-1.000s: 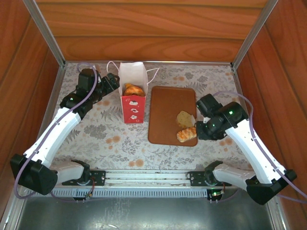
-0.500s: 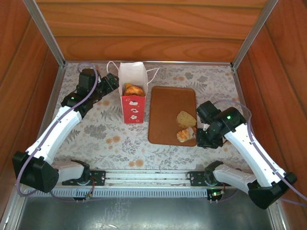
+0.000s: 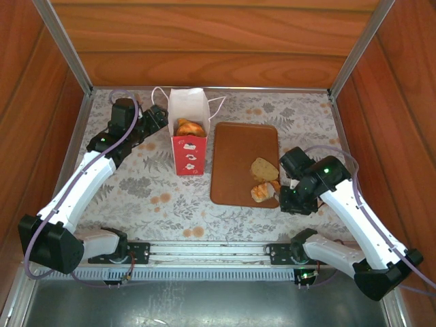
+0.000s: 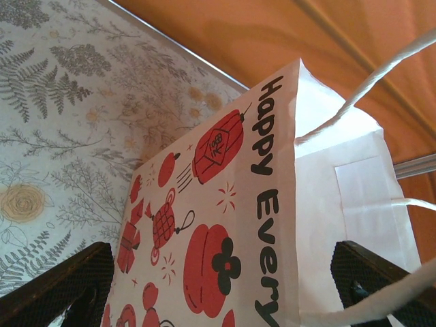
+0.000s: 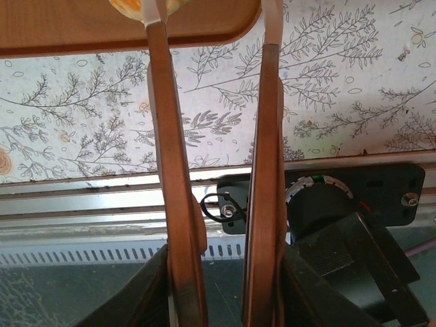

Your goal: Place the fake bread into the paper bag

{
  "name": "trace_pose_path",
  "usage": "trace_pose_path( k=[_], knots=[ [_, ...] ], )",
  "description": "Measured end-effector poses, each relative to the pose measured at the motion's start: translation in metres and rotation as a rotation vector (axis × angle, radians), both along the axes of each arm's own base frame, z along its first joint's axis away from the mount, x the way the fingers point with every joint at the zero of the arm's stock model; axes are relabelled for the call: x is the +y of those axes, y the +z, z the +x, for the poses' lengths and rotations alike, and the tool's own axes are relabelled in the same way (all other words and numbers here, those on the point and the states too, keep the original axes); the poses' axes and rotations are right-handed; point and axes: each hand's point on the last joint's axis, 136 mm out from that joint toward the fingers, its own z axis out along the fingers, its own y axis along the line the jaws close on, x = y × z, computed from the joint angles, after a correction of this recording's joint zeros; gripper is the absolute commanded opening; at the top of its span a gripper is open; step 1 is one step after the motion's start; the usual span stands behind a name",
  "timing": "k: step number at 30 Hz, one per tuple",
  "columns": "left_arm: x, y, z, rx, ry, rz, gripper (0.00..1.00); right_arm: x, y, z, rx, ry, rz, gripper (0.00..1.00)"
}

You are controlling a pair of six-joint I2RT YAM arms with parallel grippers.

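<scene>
Floral-patterned desk [image 3: 157, 197], brown board, red-and-white paper bag and toy bread.

The brown rectangular board [image 3: 242, 153] lies right of centre with a tan slice [image 3: 263, 168] and a glazed roll [image 3: 261, 192] on its near right part. The right end effector [image 3: 285, 197] sits just beside the roll, jaws narrowly parted with nothing between them. The paper bag [image 3: 189, 139] stands upright left of the board, a croissant [image 3: 189, 127] inside. The left end effector [image 4: 218, 286] spreads wide to the left of the bag.

Three pastries [image 3: 261, 180], one bag [image 3: 188, 133], one board [image 3: 238, 153].
</scene>
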Motion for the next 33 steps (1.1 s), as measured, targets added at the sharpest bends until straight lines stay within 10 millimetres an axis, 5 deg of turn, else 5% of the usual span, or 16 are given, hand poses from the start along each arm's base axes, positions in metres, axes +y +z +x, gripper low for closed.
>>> trace_pose_path(
  k=[9, 33],
  knots=[
    [0.000, -0.003, 0.001, 0.006, 0.000, 0.002, 0.88, 0.006, -0.010, 0.002, 0.007, 0.002, 0.025, 0.40],
    [0.001, 0.002, 0.000, -0.004, 0.003, -0.001, 0.88, 0.046, -0.010, 0.055, -0.072, 0.076, 0.094, 0.40]
  ],
)
